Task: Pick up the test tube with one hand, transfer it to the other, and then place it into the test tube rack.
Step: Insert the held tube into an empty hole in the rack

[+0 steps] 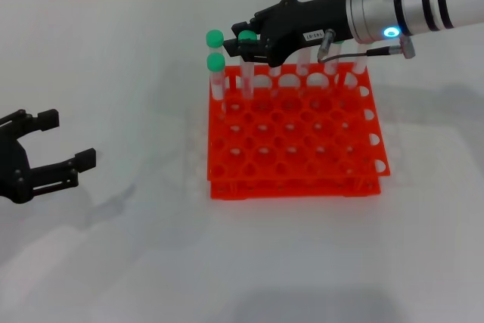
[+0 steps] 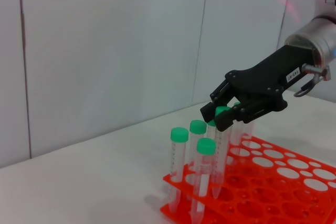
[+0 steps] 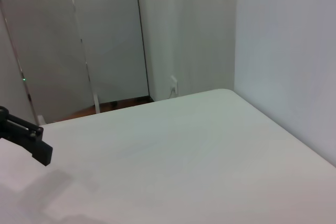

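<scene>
Test tube work from my seat, nearest things first: my left black two-finger gripper [image 1: 57, 153] hangs well above the near left of the white tabletop [image 1: 113, 262], well apart from everything, its fingers spread and holding nothing. Beyond it, toward the middle, stands the bright orange-red plastic two-tier test tube rack [image 1: 295, 145] with its grid of round holes, flat on the tabletop. At the rack's far left corner I see two slim clear plastic tubes with green screw caps [image 1: 216, 73] standing upright in holes, one just behind the other. Right beside them, over the far row, my right black gripper with the small white label [image 1: 243, 45] on its body reaches in from the far right, clenched on the slim clear test tube with a green screw cap [image 1: 246, 58]. The tube hangs upright with its cap pinched between the fingers and its lower part down at the rack's far row; in the left wrist view the same tube [image 2: 220, 145] drops from the gripper [image 2: 223, 116] into the rack [image 2: 283, 182], though I cannot tell how deep it sits.
</scene>
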Robot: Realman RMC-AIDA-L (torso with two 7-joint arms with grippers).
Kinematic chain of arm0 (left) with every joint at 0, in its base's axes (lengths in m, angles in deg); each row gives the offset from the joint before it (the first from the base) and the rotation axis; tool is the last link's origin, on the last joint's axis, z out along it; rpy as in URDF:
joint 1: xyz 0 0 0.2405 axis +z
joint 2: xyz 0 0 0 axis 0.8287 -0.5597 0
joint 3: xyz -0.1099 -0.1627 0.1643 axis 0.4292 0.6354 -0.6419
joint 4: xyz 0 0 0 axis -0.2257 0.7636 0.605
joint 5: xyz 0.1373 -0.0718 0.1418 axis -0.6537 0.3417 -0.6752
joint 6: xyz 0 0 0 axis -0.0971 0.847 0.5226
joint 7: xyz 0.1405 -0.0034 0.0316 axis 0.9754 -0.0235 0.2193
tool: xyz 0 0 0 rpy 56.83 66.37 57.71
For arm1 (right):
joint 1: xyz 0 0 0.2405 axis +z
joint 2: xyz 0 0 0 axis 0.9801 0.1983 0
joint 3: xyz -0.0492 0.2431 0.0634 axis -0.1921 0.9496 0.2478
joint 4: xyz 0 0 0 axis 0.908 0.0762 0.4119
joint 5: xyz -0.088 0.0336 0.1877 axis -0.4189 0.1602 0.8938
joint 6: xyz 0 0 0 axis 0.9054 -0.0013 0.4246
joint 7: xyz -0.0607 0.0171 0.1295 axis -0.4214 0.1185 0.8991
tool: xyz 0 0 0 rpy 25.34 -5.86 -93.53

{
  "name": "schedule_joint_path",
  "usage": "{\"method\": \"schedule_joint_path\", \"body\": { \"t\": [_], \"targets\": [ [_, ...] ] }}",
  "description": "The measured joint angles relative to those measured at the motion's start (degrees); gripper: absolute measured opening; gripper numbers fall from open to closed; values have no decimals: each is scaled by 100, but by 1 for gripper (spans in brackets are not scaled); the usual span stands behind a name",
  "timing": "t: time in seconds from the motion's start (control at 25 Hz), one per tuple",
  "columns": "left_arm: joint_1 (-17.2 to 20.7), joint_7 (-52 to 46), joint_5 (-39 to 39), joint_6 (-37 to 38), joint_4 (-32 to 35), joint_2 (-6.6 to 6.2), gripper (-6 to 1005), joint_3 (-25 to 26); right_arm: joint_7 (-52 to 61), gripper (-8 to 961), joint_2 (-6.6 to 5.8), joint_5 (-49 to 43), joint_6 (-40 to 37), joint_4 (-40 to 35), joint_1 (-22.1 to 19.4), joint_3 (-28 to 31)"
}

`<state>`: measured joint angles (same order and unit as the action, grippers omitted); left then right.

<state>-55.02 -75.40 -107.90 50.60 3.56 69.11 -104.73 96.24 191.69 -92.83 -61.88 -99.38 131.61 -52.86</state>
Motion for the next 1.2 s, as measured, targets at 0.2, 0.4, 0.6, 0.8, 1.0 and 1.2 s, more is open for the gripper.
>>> {"method": "schedule_joint_path", "body": {
  "t": [0.2, 0.4, 0.6, 0.8, 1.0, 1.2],
  "targets": [
    [-19, 29, -9, 0, -15, 0, 895, 0, -19, 265, 16, 10, 80, 4, -26, -61],
    [-40, 31, -37, 0, -23, 1, 895, 0, -24, 275, 16, 36, 99, 10, -30, -127],
    [-52, 31, -53, 0, -23, 0, 895, 0, -38, 326, 15, 72, 110, 8, -32, -205],
    [-64, 31, -53, 0, -23, 0, 895, 0, -39, 377, 14, 75, 111, -2, -32, -223],
    [-69, 31, -53, 0, -22, 0, 895, 0, -16, 428, 10, 82, 79, -89, -59, -218],
    [-36, 100, -53, 36, -24, 3, 895, 183, 116, 577, -37, 85, -224, -556, -297, -181]
  ]
}}
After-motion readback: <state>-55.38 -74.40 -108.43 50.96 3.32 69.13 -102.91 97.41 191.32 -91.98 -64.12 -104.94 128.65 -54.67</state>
